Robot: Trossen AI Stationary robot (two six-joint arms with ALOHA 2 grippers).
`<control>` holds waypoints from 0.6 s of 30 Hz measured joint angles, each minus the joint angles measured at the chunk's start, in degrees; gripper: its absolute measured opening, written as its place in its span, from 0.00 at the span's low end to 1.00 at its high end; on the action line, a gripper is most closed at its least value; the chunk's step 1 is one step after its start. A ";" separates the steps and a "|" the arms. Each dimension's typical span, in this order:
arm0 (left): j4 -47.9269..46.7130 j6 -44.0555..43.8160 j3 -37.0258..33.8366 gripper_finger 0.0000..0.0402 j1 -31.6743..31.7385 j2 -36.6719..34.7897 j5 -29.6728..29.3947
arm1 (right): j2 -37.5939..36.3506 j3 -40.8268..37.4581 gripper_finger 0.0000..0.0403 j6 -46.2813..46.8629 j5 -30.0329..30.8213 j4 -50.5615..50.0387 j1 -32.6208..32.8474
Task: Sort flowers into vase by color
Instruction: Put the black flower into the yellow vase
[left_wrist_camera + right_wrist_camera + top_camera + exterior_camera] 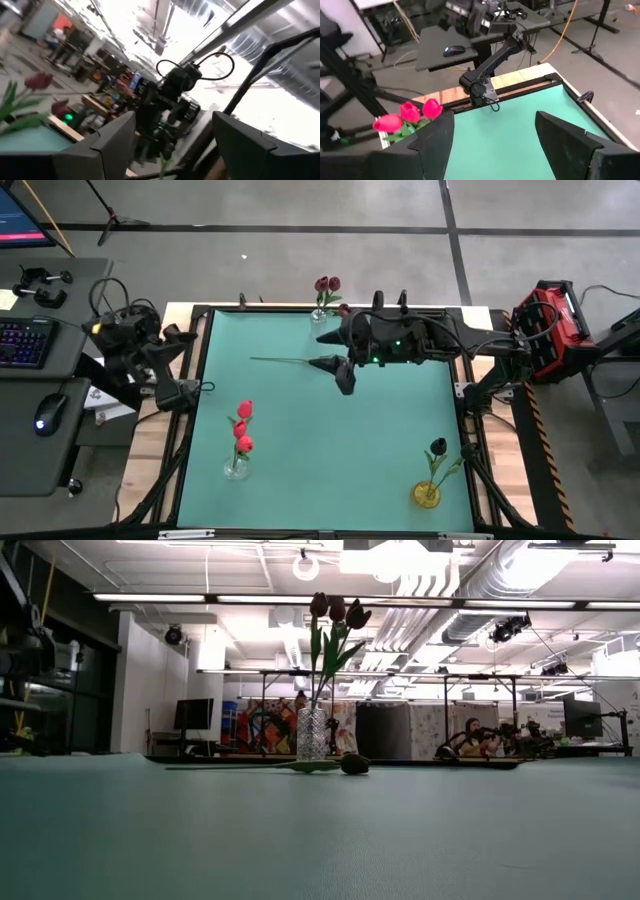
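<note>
One dark-headed flower (354, 763) lies flat on the green mat, its long stem (285, 361) pointing toward the table's left. My right gripper (322, 350) hangs open above the flower's head end, fingers pointing left, and touches nothing; the low view shows no finger at the flower. A clear vase of maroon flowers (326, 292) stands at the far edge. A clear vase of red-pink flowers (241, 442) stands near left, and a yellow vase with a black flower (430, 480) near right. My left gripper (185, 337) moves open by the table's left edge.
The mat's middle (330, 440) is bare between the three vases. The maroon vase (312, 733) stands just behind the lying flower. A desk with keyboard and mouse (45, 415) sits beyond the left edge, and a red case (548, 330) beyond the right. People show far behind the table.
</note>
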 joint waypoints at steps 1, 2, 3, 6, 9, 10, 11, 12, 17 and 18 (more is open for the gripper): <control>-0.01 0.93 1.40 0.62 0.47 1.79 -0.01 | 0.00 0.17 0.66 -1.45 -0.65 -0.39 -0.22; 0.08 1.98 2.88 0.61 1.13 3.66 0.05 | 0.00 0.36 0.66 -2.91 -1.38 -0.63 -0.36; 0.26 2.83 4.44 0.61 1.98 5.60 0.64 | 0.00 0.52 0.66 -4.34 -2.40 -0.63 -0.64; 1.61 5.27 9.83 0.61 5.52 11.89 4.41 | 0.00 1.57 0.66 -8.68 -5.62 -1.59 -1.39; 1.23 6.35 15.47 0.60 10.98 19.07 5.19 | 0.00 3.06 0.66 -12.43 -8.59 -3.52 -2.15; 0.82 6.22 17.08 0.60 13.08 21.53 5.65 | -0.03 3.67 0.66 -13.68 -9.63 -4.41 -2.41; 0.11 5.36 18.52 0.60 15.21 23.63 6.78 | -0.04 4.44 0.66 -14.84 -10.68 -5.71 -2.60; -1.04 3.87 19.83 0.60 17.37 25.68 7.96 | -0.04 5.31 0.66 -15.98 -11.67 -7.20 -2.81; -16.57 -14.11 24.90 0.60 30.70 32.92 13.71 | -0.11 9.71 0.66 -20.65 -15.12 -14.20 -3.74; -20.14 -19.30 25.41 0.60 33.78 33.87 16.32 | -0.11 10.51 0.66 -21.22 -15.46 -15.46 -3.91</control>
